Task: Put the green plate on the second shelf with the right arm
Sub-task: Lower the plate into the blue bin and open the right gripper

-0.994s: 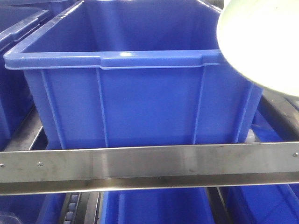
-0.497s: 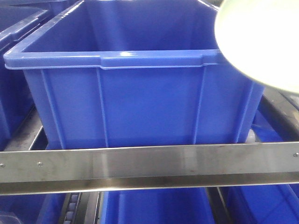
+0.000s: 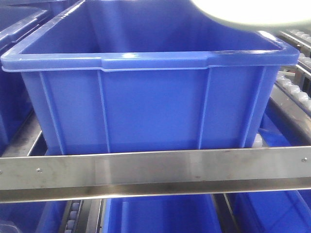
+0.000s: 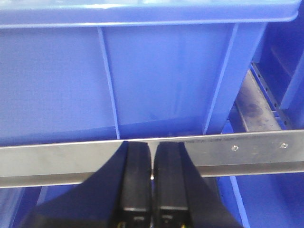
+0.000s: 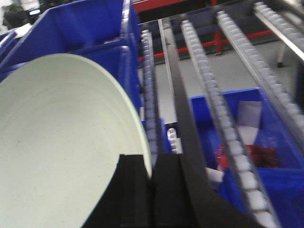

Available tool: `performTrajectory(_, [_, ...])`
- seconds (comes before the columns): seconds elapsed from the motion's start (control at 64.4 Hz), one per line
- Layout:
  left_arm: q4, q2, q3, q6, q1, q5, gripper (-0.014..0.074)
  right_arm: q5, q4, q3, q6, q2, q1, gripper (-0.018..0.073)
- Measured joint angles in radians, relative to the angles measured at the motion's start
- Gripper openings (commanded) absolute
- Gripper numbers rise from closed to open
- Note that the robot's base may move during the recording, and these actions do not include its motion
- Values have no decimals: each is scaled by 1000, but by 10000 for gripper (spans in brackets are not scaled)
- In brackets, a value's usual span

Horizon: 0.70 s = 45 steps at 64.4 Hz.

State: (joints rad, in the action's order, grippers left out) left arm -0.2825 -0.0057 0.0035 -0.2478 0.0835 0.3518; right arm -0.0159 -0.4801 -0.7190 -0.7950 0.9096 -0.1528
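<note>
1. Right gripper was pinching the green plate by its rim at lower centre of the wrist view; plate filled the lower left.
2. Front view: plate sat at top right edge, above the blue bin.
3. Left gripper was pressed together, empty, before a steel rail.

— How does the left black two-fingered gripper stand?

— Its two flat black fingers lie side by side, only a thin slit between them, nothing held — pointing straight ahead and level.

— And the right black two-fingered gripper?

— Its jaws are pressed together on the rim of the round pale sage-green plate, one finger on the plate's face, the other behind the edge.
</note>
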Motion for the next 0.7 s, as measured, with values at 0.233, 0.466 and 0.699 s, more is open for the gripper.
performTrajectory(0.233, [0, 0, 0, 0, 0, 0, 125, 23, -9, -247, 0, 330, -158, 56])
performTrajectory(0.466, [0, 0, 0, 2, 0, 0, 125, 25, -37, -429, 0, 573, -231, 57])
performTrajectory(0.699, [0, 0, 0, 2, 0, 0, 125, 16, -42, -471, 0, 640, -248, 228])
